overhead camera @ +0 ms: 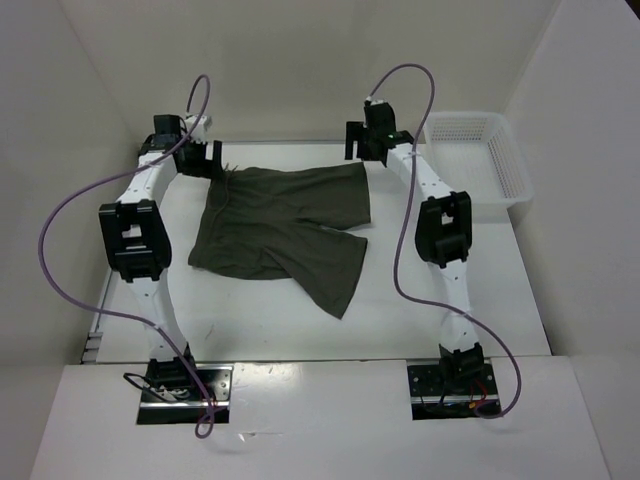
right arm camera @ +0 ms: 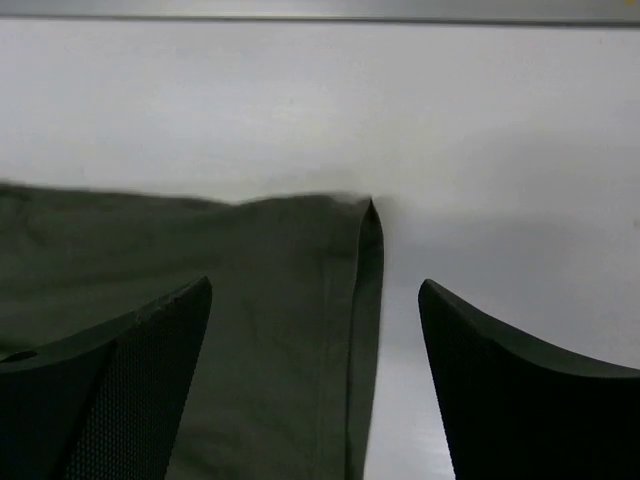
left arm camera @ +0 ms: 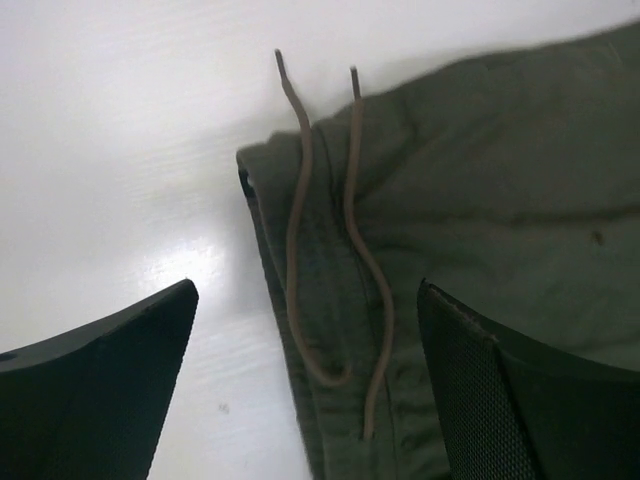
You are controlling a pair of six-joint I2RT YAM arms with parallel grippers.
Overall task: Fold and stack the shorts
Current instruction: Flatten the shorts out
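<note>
Left tool (left arm camera: 306, 305): spread wide and pinching nothing. It hangs low over the far left corner of the shorts (overhead camera: 285, 225). The fingers do not touch the cloth.
Between the left fingers: the waistband edge with the two ends of a brown drawstring (left arm camera: 349, 190) lying loose across it. The left finger is over bare bench (overhead camera: 480, 290) and the right finger is over the green cloth.
Right tool (right arm camera: 315, 300): also spread, with nothing held. It is low at the far right corner of the shorts.
Between the right fingers: the hemmed corner of one leg. The left finger is above the cloth and the right finger is above the white surface just beside the hem.
Shorts: dark olive-green, lying open and flat in the far middle of the bench between the two arms. The waistband is toward the left. One leg reaches to the right along the far side and the other leg slants toward the near side.
Basket (overhead camera: 462, 117): white mesh, at the far right corner of the bench, well apart from the shorts.
</note>
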